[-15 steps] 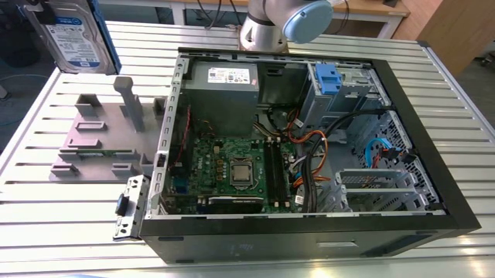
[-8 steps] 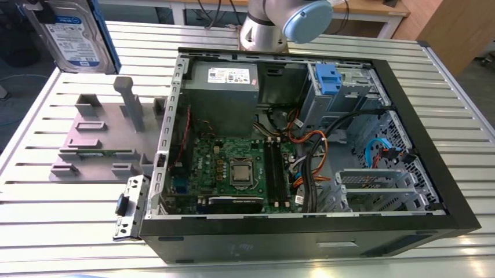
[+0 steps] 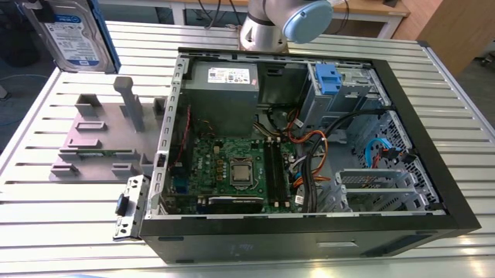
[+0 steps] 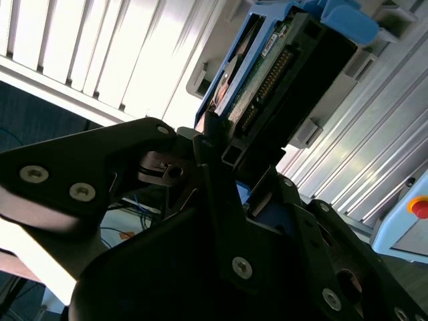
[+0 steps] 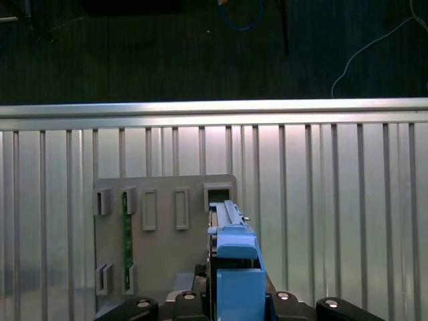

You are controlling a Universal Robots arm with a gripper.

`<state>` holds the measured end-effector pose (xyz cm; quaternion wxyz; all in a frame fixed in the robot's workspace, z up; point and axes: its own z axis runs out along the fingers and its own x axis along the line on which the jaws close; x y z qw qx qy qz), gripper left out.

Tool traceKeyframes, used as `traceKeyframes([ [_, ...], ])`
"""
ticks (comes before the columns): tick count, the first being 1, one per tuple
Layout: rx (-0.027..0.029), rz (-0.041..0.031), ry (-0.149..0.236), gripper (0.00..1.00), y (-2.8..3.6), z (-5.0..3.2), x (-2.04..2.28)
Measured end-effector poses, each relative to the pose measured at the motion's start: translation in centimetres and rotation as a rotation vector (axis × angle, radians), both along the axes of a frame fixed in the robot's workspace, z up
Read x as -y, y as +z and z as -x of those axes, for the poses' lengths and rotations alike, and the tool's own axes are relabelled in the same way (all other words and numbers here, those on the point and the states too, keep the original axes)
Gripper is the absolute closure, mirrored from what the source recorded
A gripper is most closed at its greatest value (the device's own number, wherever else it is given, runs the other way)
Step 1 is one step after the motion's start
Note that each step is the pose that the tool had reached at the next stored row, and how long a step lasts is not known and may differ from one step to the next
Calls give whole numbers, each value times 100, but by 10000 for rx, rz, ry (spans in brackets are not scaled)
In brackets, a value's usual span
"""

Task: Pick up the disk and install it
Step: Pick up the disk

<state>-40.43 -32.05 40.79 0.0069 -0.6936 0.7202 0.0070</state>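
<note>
**bench_lurker:** so where's the disk [image 3: 71, 36] right now?

**ur_tinkerer:** Up in the far corner on the exterior view's left, standing roughly on end with the white-and-blue label facing the camera. Its blue carrier bracket [image 3: 106, 35] runs down the side nearer the case. It's outside the computer case [image 3: 433, 150] and well apart from it.

**bench_lurker:** and the gripper's actually got it?

**ur_tinkerer:** Yep. In the second wrist view the gripper [image 4: 231, 150] is clamped on it: the black fingers [image 4: 207, 157] pinch one end and the drive sticks out past them, connector edge showing. In the first wrist view you look along the disk's thin edge, blue bracket towards the camera, and its far end overlaps one edge of the grey stand [image 5: 167, 234], next to a square socket. Can't tell from that view whether it touches the stand or just hangs over it.

**bench_lurker:** what's around it?

**ur_tinkerer:** The slatted metal table [image 3: 69, 214] carries everything. The stand lies flat beside the case, on the exterior view's left. The case is open, with the motherboard [image 3: 232, 168] in the middle, the grey power supply box [image 3: 224, 92] behind it, and the silver drive cage [image 3: 331, 81] with its blue tab just beside that box on the exterior view's right. The arm [image 3: 282, 23] rises behind the case.
</note>
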Motion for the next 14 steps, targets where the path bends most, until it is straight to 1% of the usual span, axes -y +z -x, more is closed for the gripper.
traceKeyframes([
  [14, 0, 0, 0, 64, 34, 0, 0],
])
